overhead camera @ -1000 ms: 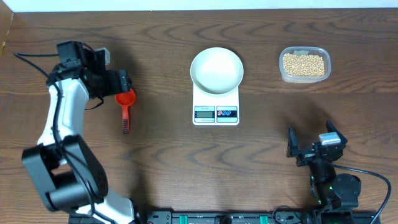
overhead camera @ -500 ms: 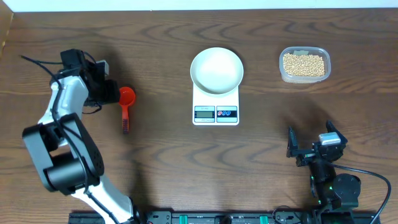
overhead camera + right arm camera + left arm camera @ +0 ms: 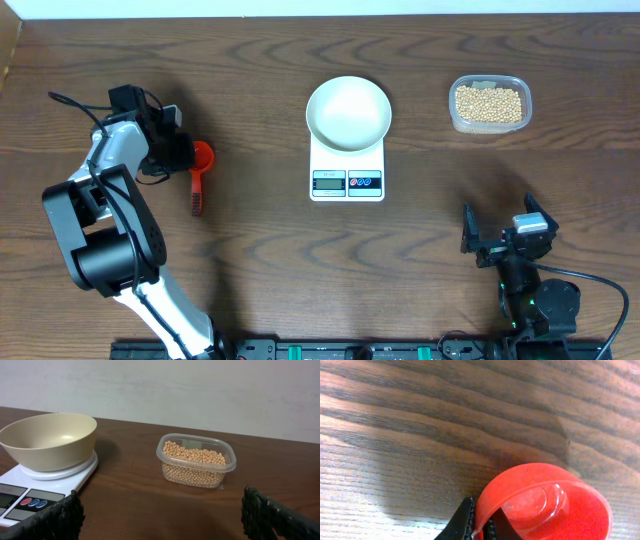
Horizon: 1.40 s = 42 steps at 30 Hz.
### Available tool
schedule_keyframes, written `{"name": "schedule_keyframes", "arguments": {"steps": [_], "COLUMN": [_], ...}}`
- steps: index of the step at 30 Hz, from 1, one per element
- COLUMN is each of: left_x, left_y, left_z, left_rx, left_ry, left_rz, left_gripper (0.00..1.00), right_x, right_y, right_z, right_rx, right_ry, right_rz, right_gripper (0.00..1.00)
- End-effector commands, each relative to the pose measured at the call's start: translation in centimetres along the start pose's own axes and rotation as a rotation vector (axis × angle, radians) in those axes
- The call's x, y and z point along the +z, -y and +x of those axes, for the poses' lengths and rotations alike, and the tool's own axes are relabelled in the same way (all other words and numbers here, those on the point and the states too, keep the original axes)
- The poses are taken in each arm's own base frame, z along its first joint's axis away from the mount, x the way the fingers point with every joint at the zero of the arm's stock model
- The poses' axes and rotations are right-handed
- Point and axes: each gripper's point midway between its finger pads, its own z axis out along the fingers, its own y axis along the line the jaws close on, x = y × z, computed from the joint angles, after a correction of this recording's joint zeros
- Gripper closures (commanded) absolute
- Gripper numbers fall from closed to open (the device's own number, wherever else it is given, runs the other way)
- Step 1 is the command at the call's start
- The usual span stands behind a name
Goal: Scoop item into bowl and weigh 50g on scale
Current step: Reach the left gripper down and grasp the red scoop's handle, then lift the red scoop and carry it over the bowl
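Observation:
A red scoop (image 3: 201, 157) lies on the table at the left, handle pointing toward the front edge. My left gripper (image 3: 186, 155) is shut on its bowl rim; in the left wrist view the two black fingers (image 3: 463, 521) pinch the scoop's red wall (image 3: 545, 505). The white bowl (image 3: 314, 112) sits on the white scale (image 3: 347, 183) at the centre and looks bare inside. The tan beans (image 3: 488, 103) fill a clear tub at the back right. My right gripper (image 3: 500, 226) rests open near the front right, facing the beans (image 3: 195, 460), the bowl (image 3: 50, 440) and the scale (image 3: 30, 496).
The clear tub (image 3: 165, 455) stands about a hand's width to the right of the scale. Bare brown wood lies between my right fingers (image 3: 66, 515) and the tub. A light wall runs along the table's far edge.
My left gripper has gone from open to shut on the scoop's rim. The left arm moved down, and the scoop stayed about where it was. The right arm stayed still.

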Motion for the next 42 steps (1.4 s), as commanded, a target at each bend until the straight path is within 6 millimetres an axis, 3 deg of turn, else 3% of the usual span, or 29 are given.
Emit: {"name": "schedule_keyframes", "arguments": {"steps": [1,4,12,16,21,26,27,35,42], "left_x": [0.3,-0.6,-10.6,-15.9,-20.0,-20.7,-20.4,-19.6,-19.1], "left_y": [0.1,1.0,4.9,6.6,10.2,14.6,16.5,23.8,27.6], "left_z": [-0.5,-1.1,-5.0,-5.7,-5.4,-4.2,-3.6,-0.9,1.2], "left_rx": [-0.063,-0.120,-0.458,-0.717,-0.879,-0.975,-0.994,-0.944,-0.925], "left_ry": [0.007,0.033,0.249,0.316,0.313,0.226,0.177,0.049,0.006], "left_rz": [0.005,0.053,0.234,0.349,0.496,0.563,0.577,0.605,0.583], "left_gripper": [0.93,0.93,0.93,0.93,0.93,0.93,0.93,0.93,0.93], "right_x": [0.0,0.0,0.0,0.0,0.0,0.0,0.0,0.0,0.0], "right_y": [-0.1,-0.1,-0.1,-0.1,-0.1,-0.1,-0.1,-0.1,-0.1], "right_z": [0.0,0.0,0.0,0.0,0.0,0.0,0.0,0.0,0.0], "right_rx": [-0.006,-0.006,-0.006,-0.006,-0.006,-0.006,-0.006,-0.006,-0.006], "right_ry": [0.001,0.001,0.001,0.001,0.001,0.001,0.001,0.001,0.002], "right_rz": [-0.005,-0.005,-0.005,-0.005,-0.005,-0.005,-0.005,-0.005,-0.005], "right_gripper": [0.01,0.01,0.01,0.01,0.01,0.01,0.01,0.01,0.01]}}
